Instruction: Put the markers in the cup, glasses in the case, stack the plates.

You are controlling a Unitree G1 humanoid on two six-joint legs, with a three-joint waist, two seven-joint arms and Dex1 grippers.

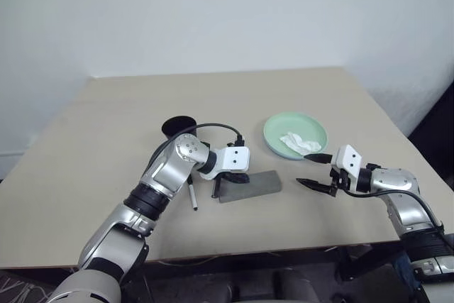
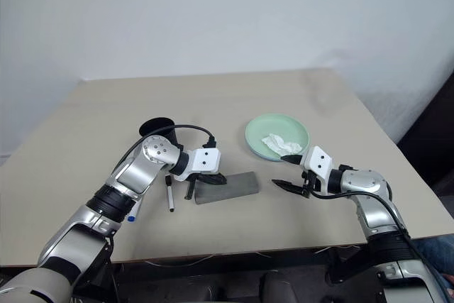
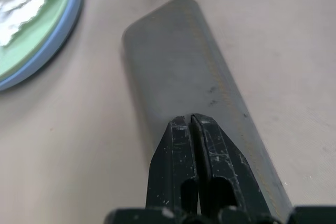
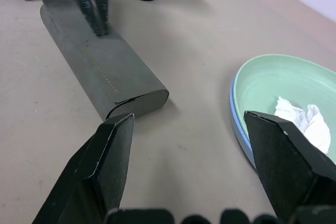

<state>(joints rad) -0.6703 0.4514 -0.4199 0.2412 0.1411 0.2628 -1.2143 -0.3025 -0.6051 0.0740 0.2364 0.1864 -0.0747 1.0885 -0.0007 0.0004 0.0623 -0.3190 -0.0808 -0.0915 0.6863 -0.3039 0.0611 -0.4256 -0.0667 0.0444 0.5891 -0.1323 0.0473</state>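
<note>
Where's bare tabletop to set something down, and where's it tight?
Free: the far table behind the black cup and the stacked plates, and the robot's left edge. Crowded: the near middle, where the grey case, white-ended marker and shut left pincer bunch; the open right pincer flanks it.

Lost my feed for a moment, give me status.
Left gripper shut, tips on the case. Right gripper open, empty, beside the case's end. Plates stacked, tissue on top. Markers outside the cup.

The left gripper [image 3: 191, 124] is shut tight and points down to the right. The right gripper [image 4: 186, 145] is wide open, pointing left.
</note>
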